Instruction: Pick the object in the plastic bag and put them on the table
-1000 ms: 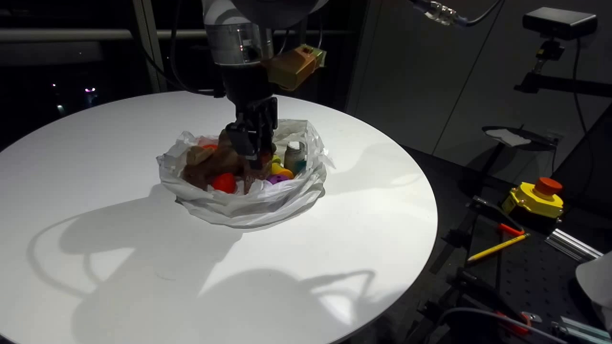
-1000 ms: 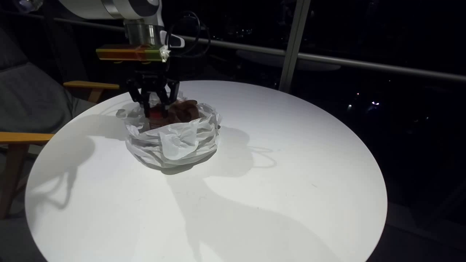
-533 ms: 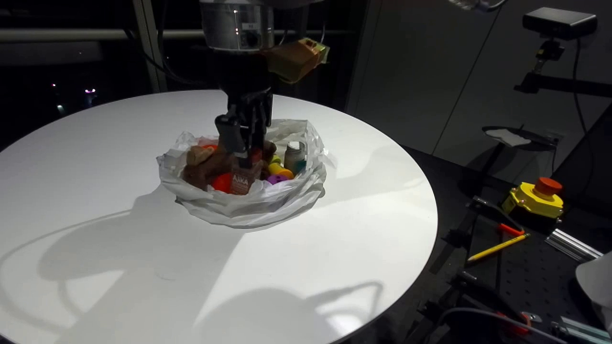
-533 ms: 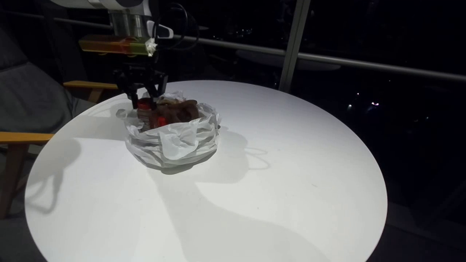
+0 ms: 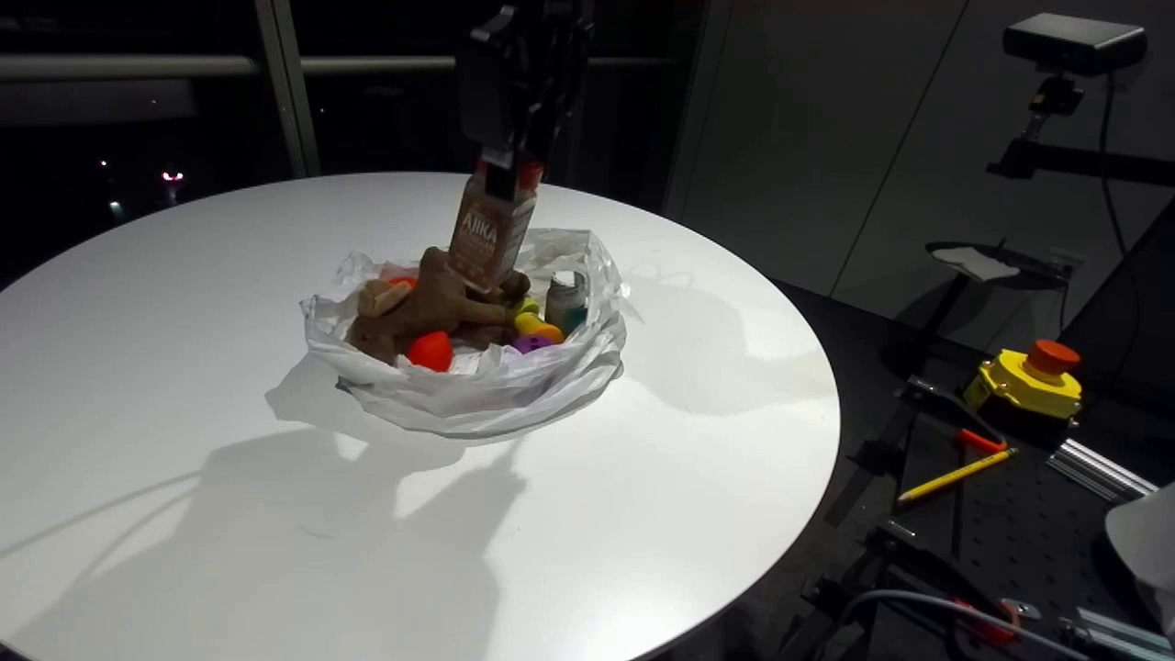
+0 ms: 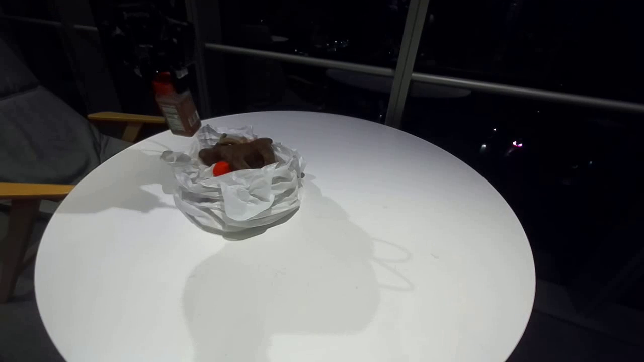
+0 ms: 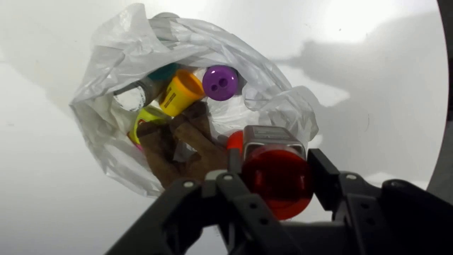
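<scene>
Fingers point(image 7: 324, 177) clamped on the red-capped jar point(image 5: 491, 229) have lifted it above the bag point(image 5: 477, 408).

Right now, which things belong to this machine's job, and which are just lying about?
Job: black gripper, holding red-capped square jar; crumpled whitish plastic bag; brown plush toy; orange-rimmed yellow tub; round white table.

Lying about: slim yellow pencil; grey cushioned chair.

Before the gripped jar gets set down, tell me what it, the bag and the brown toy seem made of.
Jar: glossy glass or hard clear plastic; edges gleam in the wrist view.
Bag: thin plastic film, slight sheen; crumpled and translucent.
Brown toy: probably plush fabric, matte; rounded limbs without highlights, though no pile shows.
</scene>
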Robot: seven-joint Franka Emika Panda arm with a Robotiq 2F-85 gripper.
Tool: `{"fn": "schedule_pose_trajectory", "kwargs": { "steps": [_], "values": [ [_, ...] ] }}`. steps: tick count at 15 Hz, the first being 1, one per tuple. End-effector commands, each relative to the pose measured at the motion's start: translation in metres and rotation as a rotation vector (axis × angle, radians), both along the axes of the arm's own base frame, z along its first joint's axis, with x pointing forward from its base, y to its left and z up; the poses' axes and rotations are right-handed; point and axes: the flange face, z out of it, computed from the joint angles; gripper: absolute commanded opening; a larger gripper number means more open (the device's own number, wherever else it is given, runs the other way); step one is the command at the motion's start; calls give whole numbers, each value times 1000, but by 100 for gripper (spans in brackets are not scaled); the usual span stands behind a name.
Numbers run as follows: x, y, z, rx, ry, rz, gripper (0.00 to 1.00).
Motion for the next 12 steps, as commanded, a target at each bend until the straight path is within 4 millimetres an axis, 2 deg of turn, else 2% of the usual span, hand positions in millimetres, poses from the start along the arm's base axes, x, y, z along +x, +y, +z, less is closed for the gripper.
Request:
{"fn": "schedule_pose_trajectory", "kwargs": {
  "steps": [1, 4, 8, 12],
  "values": [
    [-30, -42, 47, 20, -81, -125, 19],
    [-32, -80, 56, -18, -73, -230, 19],
    [-24, -140, 38, -103, -2, -384, 19],
    [-15, -194, 13, -105, 72, -478, 19]
  ]
}}
